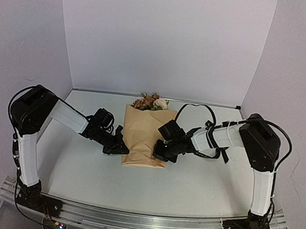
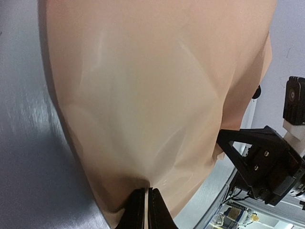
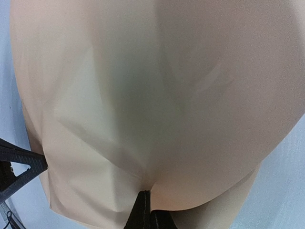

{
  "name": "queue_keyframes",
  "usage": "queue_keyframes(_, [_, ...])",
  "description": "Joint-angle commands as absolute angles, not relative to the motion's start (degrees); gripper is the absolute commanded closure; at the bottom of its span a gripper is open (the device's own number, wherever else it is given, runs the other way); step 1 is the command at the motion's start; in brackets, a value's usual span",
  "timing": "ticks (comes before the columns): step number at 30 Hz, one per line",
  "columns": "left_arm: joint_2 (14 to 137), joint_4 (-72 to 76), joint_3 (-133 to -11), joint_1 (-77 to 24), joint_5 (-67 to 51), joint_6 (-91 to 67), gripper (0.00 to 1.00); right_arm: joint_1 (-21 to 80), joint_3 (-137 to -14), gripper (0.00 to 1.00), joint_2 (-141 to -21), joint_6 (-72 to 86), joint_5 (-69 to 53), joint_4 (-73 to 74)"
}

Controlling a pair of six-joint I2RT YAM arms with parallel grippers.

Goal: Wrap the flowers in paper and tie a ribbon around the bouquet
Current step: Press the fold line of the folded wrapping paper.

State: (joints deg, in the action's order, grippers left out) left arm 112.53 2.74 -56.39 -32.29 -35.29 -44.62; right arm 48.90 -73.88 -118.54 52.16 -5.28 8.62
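The tan-peach paper (image 1: 144,136) lies folded over the flowers (image 1: 151,102), whose pink and brown blooms stick out past its far edge. My left gripper (image 1: 121,146) is shut on the paper's left side near the lower end, a thin fold pinched between the fingers (image 2: 146,191). My right gripper (image 1: 161,150) is shut on the right side, opposite it (image 3: 145,193). The paper (image 2: 157,95) bulges up between both grips (image 3: 157,95). A thin black loop (image 1: 197,106) arcs over the right forearm; I cannot tell whether it is the ribbon or a cable.
The white table (image 1: 83,167) is walled by white panels (image 1: 160,39) at the back and sides. A metal rail (image 1: 142,222) runs along the near edge. The right gripper's black body (image 2: 262,162) shows in the left wrist view.
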Motion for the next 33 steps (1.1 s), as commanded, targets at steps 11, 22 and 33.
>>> queue_keyframes(11, [120.64,3.62,-64.68,-26.43,-29.99,-49.34,0.94,49.1,-74.61,1.0,-120.72,52.29,-5.01,10.37])
queue_keyframes(22, [130.95,0.41,-79.62,-22.36,-30.39,-48.46,0.93,49.06,-73.7,1.0,-120.64,51.93,-5.25,10.37])
queue_keyframes(33, [141.86,-4.3,-97.49,-19.4,-28.77,-49.6,0.93,49.06,-73.38,1.0,-120.93,51.53,-5.81,10.37])
